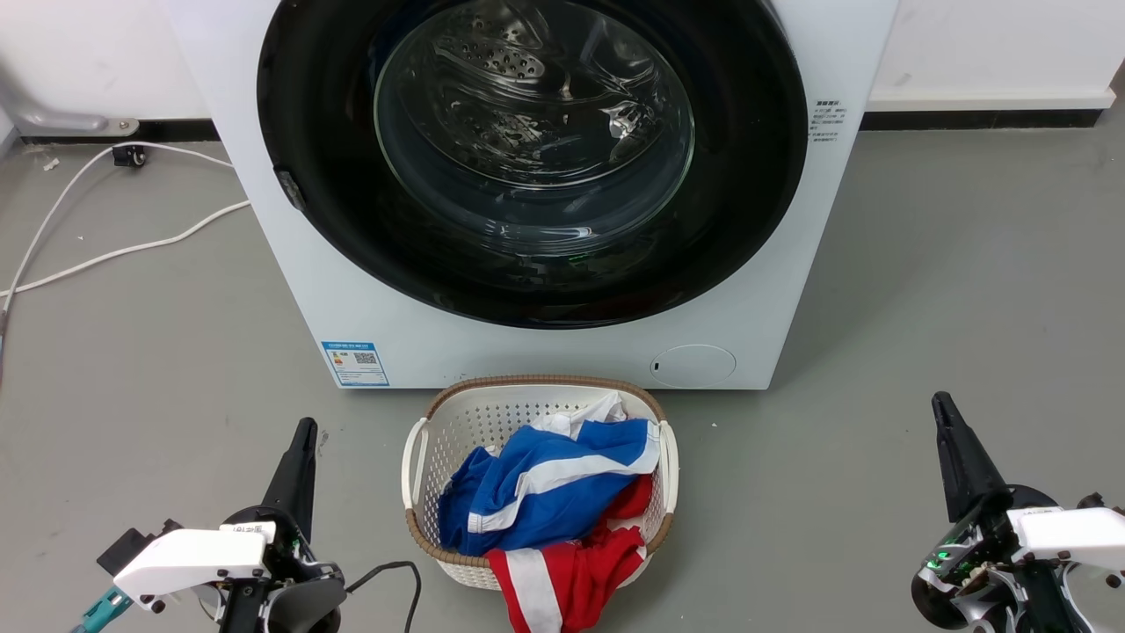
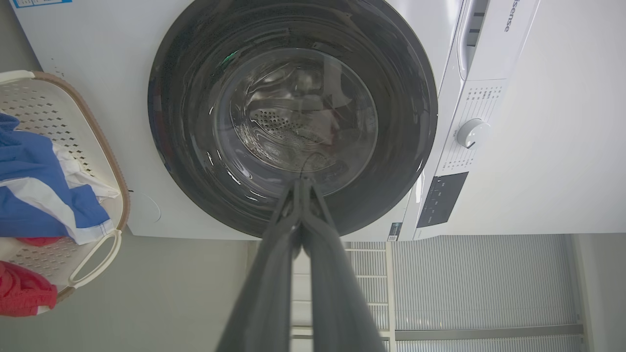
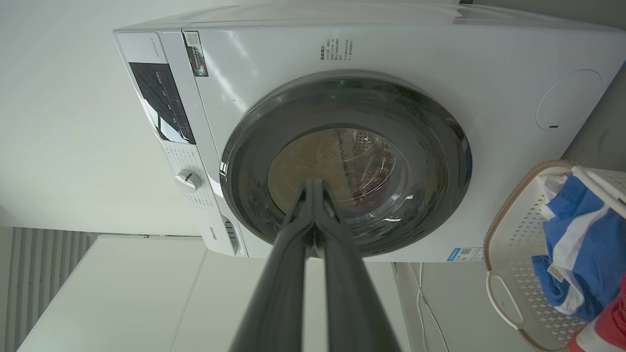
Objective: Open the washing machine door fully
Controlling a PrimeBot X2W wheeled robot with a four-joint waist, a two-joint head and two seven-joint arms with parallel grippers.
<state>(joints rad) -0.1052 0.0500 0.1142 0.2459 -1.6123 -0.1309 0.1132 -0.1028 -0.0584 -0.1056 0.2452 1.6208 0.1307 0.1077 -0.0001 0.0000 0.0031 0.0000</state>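
The washing machine door (image 1: 334,220) is a glossy black round disc with a clear glass bowl in its centre, lying flat against the white machine front, closed. It also faces me in the left wrist view as the door (image 2: 186,161) and in the right wrist view as the door (image 3: 430,195). My left gripper (image 1: 304,428) hangs low at the lower left, well short of the machine, fingers together and empty; its tips (image 2: 301,182) meet. My right gripper (image 1: 942,403) sits at the lower right, likewise shut and empty, tips (image 3: 314,185) touching.
A white laundry basket (image 1: 422,457) with blue, white and red clothes stands on the grey floor right before the machine, between my arms. White cables (image 1: 105,255) trail over the floor at the left. A control panel with a knob (image 2: 472,133) is on the machine's top.
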